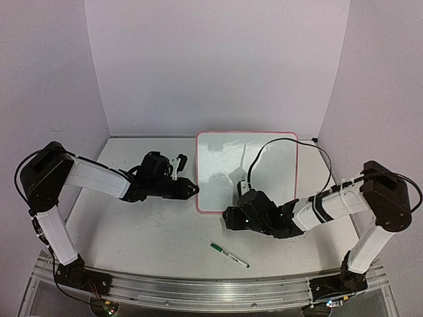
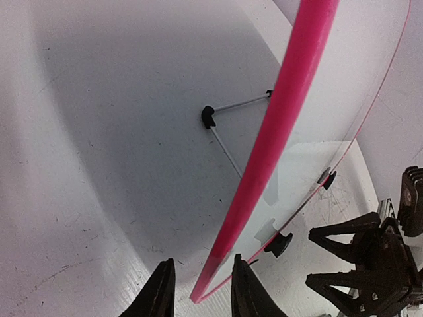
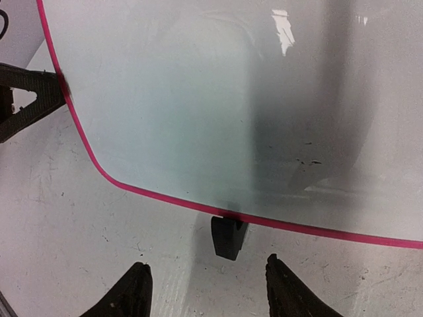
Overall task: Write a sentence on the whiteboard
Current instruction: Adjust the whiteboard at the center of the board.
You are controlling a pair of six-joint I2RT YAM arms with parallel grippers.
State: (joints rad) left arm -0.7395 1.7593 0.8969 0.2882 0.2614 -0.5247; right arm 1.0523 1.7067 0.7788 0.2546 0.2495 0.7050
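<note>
The whiteboard (image 1: 264, 165) sits right of centre on the table (image 1: 145, 231). It is glossy white with a pink rim and is propped up off the surface by a thin wire stand (image 2: 225, 142) behind it. The left gripper (image 2: 201, 294) is at the board's 8 o'clock corner, reaching in from 9 o'clock. In the left wrist view the pink rim runs down between its two fingers (image 2: 158, 294). The jaws are only narrowly apart and straddle the edge. One finger lies against the rim, while a sliver of table shows between the other finger and the rim, so the edge is bracketed rather than clamped. From this gripper the board stretches away toward 3 o'clock. The right gripper (image 3: 208, 294) is just off the board's near edge, at about 6 o'clock, a little toward the same lower-left corner. Its jaws are wide apart with nothing between them but tabletop. The board lies at its 12 o'clock, and a black clip foot (image 3: 228, 238) under the rim is just ahead of the gap between the fingers, close but not touching. A green marker (image 1: 229, 255) lies on the table at 6 o'clock from the board, well apart from both grippers.
</note>
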